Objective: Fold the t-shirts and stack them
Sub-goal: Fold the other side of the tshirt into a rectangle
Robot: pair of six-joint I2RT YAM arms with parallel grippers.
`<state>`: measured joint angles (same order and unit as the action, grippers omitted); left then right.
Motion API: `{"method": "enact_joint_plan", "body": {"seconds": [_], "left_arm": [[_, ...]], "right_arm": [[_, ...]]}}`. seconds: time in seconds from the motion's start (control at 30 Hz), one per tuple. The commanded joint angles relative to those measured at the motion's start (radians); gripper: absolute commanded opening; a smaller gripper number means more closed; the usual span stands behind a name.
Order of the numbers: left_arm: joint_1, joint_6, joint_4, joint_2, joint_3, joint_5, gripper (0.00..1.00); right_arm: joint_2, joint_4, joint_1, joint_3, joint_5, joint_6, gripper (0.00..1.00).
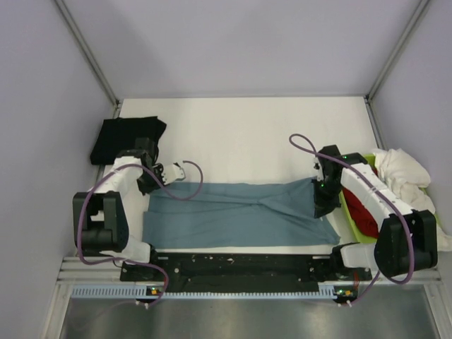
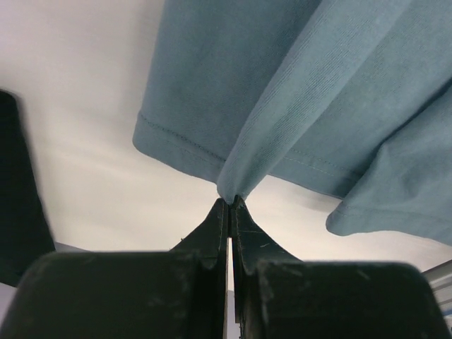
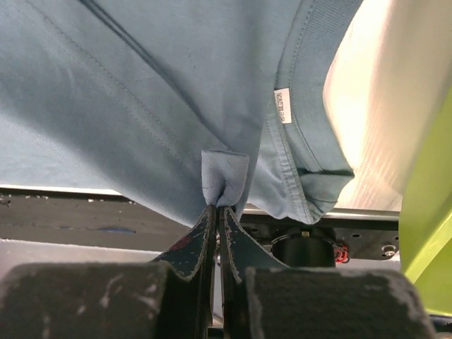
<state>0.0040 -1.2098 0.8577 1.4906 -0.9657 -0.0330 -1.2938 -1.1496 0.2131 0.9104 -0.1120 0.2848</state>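
The slate-blue t-shirt [image 1: 236, 215] lies stretched left to right across the near part of the table. My left gripper [image 1: 150, 185] is shut on its far left corner; in the left wrist view the cloth [image 2: 296, 92] is pinched at the tips [image 2: 231, 203]. My right gripper [image 1: 321, 192] is shut on its far right end near the collar; a fold of cloth [image 3: 224, 178] sits between the tips [image 3: 217, 207]. A black t-shirt [image 1: 126, 138] lies folded at the far left. White [image 1: 402, 169] and red [image 1: 361, 210] t-shirts lie in the bin at the right.
The lime-green bin [image 1: 353, 227] stands at the right table edge, close to my right arm; its wall shows in the right wrist view [image 3: 427, 233]. Purple cables loop above both wrists. The black mounting rail [image 1: 240, 267] runs along the near edge.
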Motion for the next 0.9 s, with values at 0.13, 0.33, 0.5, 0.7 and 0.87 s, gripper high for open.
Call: {"method": "enact_joint_plan", "body": {"seconds": [0.13,0.33,0.5,0.7,0.87], "left_arm": [[0.002,-0.076,0.009,0.037,0.038,0.094,0.16],[0.004,-0.046,0.142,-0.001,-0.08,0.048,0.47],[0.004,-0.053,0.323,-0.027,-0.211,-0.042,0.49],[0.001,0.102,0.218,-0.018,-0.2,-0.099,0.46],[0.001,0.179,0.139,-0.006,-0.14,-0.114,0.47]], "right_arm": [[-0.045,-0.009,-0.001,0.005,0.055,0.025,0.44],[0.002,-0.01,0.015,0.117,0.096,0.028,0.5],[-0.001,0.169,0.187,0.203,0.055,-0.036,0.47],[-0.228,0.327,0.19,0.223,0.002,-0.044,0.45],[-0.315,0.438,0.192,0.217,-0.058,-0.061,0.45]]}}
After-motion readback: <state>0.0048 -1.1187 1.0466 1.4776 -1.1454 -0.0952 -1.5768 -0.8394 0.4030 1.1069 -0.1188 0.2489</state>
